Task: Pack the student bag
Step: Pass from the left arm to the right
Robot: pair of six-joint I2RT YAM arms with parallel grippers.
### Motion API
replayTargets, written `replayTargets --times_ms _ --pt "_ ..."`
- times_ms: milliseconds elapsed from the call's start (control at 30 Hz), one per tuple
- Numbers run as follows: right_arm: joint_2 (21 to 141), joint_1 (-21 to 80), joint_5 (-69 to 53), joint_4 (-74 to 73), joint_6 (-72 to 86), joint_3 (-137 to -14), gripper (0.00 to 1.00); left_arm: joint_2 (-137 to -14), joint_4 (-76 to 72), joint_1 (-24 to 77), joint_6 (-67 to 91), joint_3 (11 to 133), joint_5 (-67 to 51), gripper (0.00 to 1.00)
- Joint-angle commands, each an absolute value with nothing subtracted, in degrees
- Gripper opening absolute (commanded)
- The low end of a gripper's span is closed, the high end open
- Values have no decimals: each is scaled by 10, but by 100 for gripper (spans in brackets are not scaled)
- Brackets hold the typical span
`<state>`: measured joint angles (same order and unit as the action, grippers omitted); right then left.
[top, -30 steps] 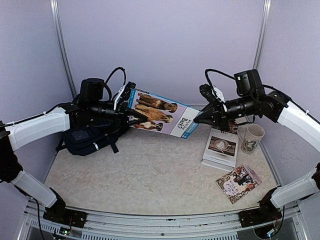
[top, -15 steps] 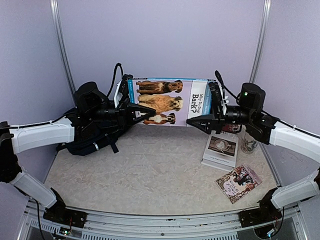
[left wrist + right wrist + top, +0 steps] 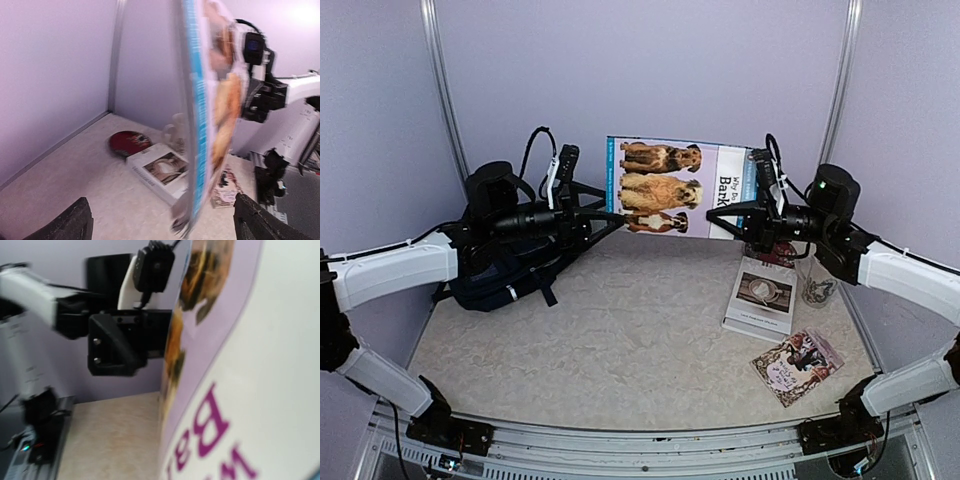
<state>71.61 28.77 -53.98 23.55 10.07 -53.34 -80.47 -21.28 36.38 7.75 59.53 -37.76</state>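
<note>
Both arms had risen since a second earlier, lifting the dog book [image 3: 670, 185] upright, high over the worktop [image 3: 620, 340]. The student bag [image 3: 485, 285] lay far left beneath the left arm, its opening hidden. The left gripper [image 3: 603, 207] had sprung its jaws apart, straddling the book's left edge. The right gripper [image 3: 732, 215] alone clamped the right edge, so bagging the book probably fell to that arm.

Dog book [image 3: 670, 187] raised higher and turned upright, left fingers [image 3: 588, 187] now spread wide around its edge
</note>
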Motion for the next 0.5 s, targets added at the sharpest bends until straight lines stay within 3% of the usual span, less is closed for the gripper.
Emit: replayTargets --times_ms 0,200,300,467 --pt "703 262 -478 221 145 -537 0 -846 -109 310 118 642 -176 95" --pt "720 243 -325 114 140 -556 0 -1040 103 256 98 808 69 98" --pt "727 242 -315 105 140 -556 0 -1184 178 252 65 915 159 99" --pt "727 241 -312 80 126 -566 0 -1307 238 250 31 1043 243 99"
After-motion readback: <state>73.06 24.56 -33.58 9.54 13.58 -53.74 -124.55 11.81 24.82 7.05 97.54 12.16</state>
